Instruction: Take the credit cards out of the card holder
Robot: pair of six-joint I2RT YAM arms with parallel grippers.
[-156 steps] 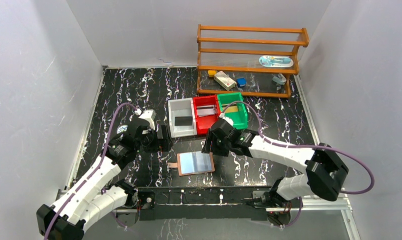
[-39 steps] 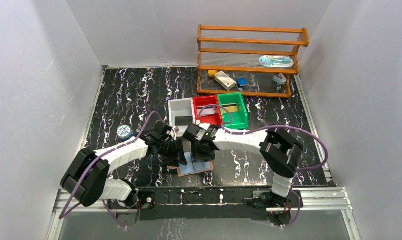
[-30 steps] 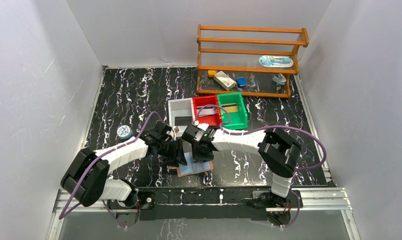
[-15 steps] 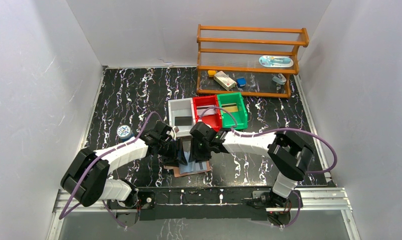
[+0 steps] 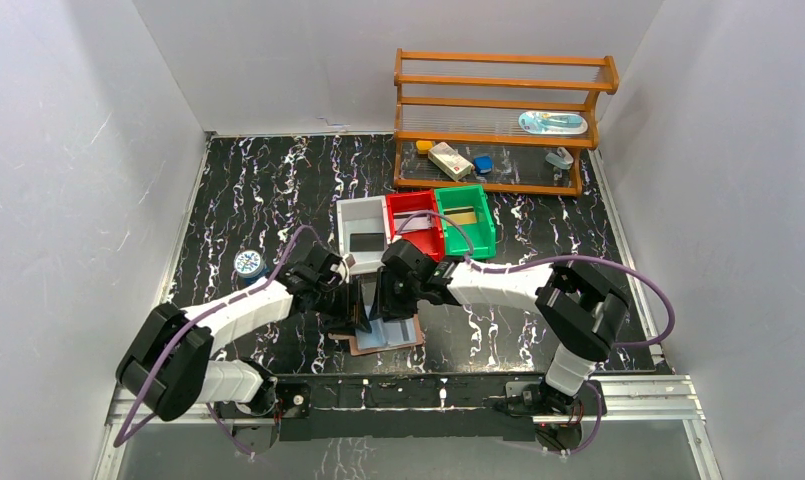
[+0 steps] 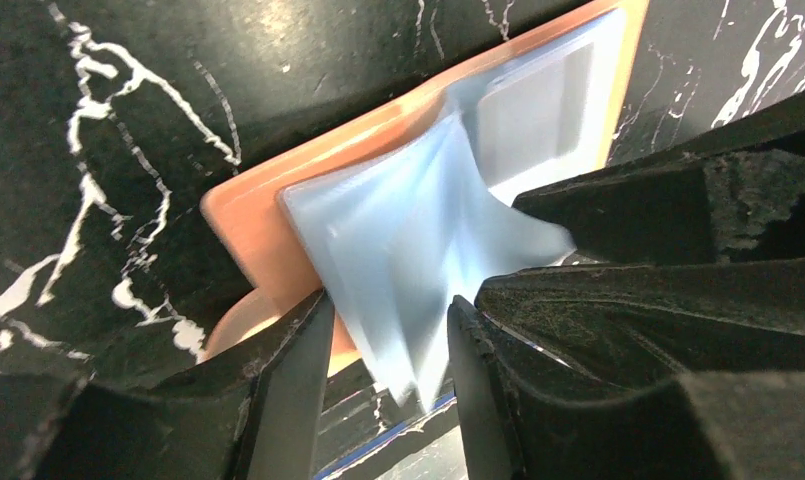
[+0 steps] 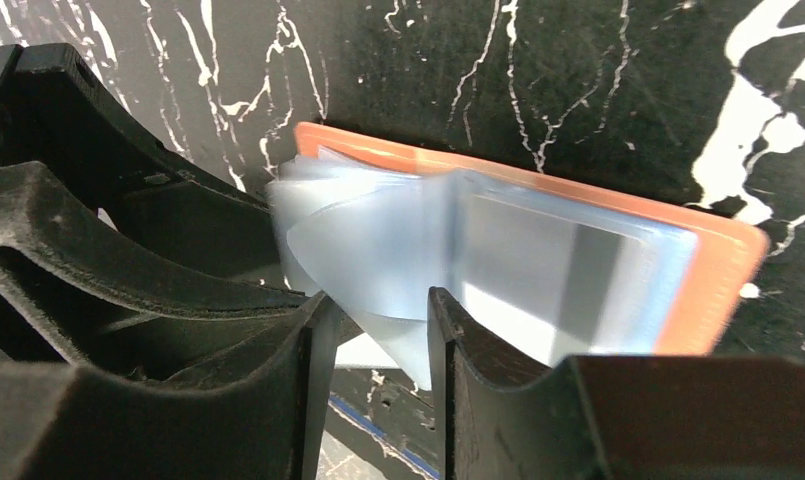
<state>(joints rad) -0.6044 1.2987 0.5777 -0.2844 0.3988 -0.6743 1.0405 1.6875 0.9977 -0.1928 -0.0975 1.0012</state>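
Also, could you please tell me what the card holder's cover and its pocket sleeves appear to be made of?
The card holder's cover looks like matte tan leather or imitation leather, judging by its smooth, even, rounded edge; which one is unclear. The pocket sleeves look like thin, translucent pale-blue plastic film: they bend into a fan and catch soft glossy highlights.

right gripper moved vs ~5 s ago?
Yes. The right gripper has shifted left, from below the red bin's right edge to below its left edge, over the card holder.
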